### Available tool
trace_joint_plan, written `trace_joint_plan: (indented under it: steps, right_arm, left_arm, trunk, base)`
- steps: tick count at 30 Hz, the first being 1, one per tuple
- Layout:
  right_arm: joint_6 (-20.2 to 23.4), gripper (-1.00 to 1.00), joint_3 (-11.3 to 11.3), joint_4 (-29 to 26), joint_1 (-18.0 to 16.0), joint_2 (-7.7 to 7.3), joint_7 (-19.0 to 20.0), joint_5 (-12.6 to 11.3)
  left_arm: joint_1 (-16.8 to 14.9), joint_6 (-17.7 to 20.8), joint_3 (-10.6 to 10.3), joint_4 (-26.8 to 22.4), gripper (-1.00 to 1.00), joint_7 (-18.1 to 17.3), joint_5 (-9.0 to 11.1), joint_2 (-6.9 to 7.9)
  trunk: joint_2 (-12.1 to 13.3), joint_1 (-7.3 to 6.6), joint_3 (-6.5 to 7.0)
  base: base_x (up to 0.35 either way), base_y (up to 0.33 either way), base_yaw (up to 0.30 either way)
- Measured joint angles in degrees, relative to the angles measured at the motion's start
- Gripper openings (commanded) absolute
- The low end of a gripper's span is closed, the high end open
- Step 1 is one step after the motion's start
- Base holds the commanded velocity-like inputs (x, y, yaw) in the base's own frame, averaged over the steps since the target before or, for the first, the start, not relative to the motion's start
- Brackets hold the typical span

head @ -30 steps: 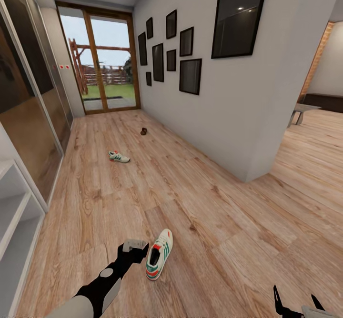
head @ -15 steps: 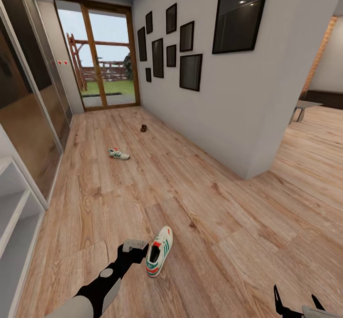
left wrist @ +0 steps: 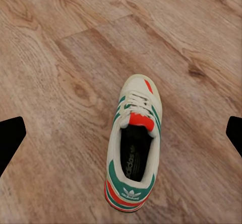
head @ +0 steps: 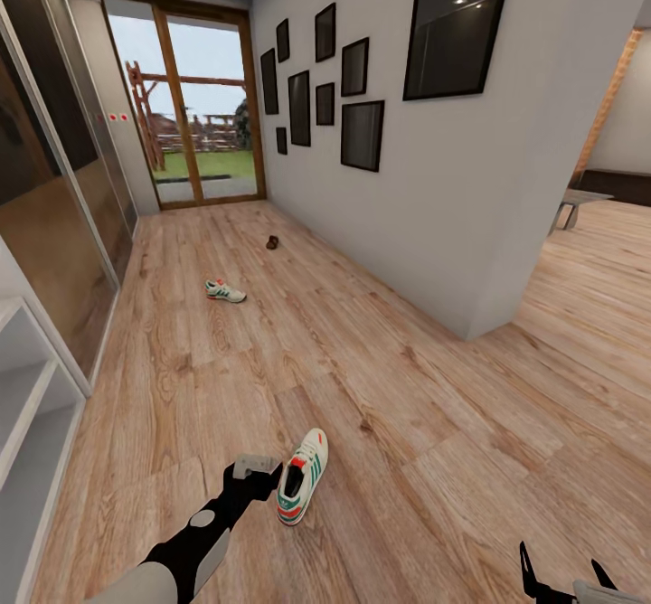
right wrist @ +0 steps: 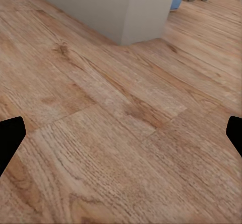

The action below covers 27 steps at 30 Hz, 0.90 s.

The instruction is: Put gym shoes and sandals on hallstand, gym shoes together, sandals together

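Left gripper (head: 256, 470) hangs just beside the near gym shoe (head: 302, 478), jaws spread wide in the left wrist view, nothing between them. Right gripper (head: 565, 577) sits low at the right of the head view, its fingers also wide apart and empty over bare boards.

Largest to smallest:
- Corridor floor (head: 389, 378): warm brown wood-grain planks, running back to a glazed door (head: 193, 116) with wooden frame.
- White wall (head: 425, 206) on the right, hung with dark picture frames (head: 362, 138); dark glossy panels (head: 50, 188) on the left.
- Hallstand (head: 23, 405): pale unit at the left edge, open shelf tiers visible; the visible shelves hold nothing.
- Near gym shoe: upright on the floor, heel toward the robot; in the left wrist view (left wrist: 133, 146) it lies centred between the fingers, not touched.
- Far gym shoe (head: 224, 292): on the floor mid-corridor, well apart from the first.
- Sandal (head: 271, 243): small dark shape on the floor near the right wall, further back; detail too small to tell.
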Motion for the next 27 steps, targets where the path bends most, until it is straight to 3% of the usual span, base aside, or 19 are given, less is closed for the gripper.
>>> trace_joint_plan:
  steps: [4, 11, 27]
  right_arm:
    - [-0.01, 1.0, 0.0, 0.0, 0.0, 0.02, 0.03, 0.0]
    - [-0.02, 1.0, 0.0, 0.0, 0.0, 0.04, 0.01, 0.0]
    - [-0.02, 1.0, 0.08, 0.0, 0.0, 0.05, -0.02, 0.0]
  left_arm:
    - [0.02, -0.01, -0.57, -0.03, 1.0, 0.0, 0.02, 0.0]
    - [0.04, -0.08, -1.25, -0.04, 1.0, 0.02, 0.05, 0.0]
    - [0.05, -0.16, -1.49, -0.05, 1.0, 0.04, 0.12, 0.06]
  trunk:
    - [0.0, 0.0, -0.01]
    - [-0.09, 0.18, -1.56]
    - [-0.09, 0.18, -1.64]
  base:
    - [0.0, 0.0, 0.0]
    - [0.0, 0.0, 0.0]
    - [0.0, 0.0, 0.0]
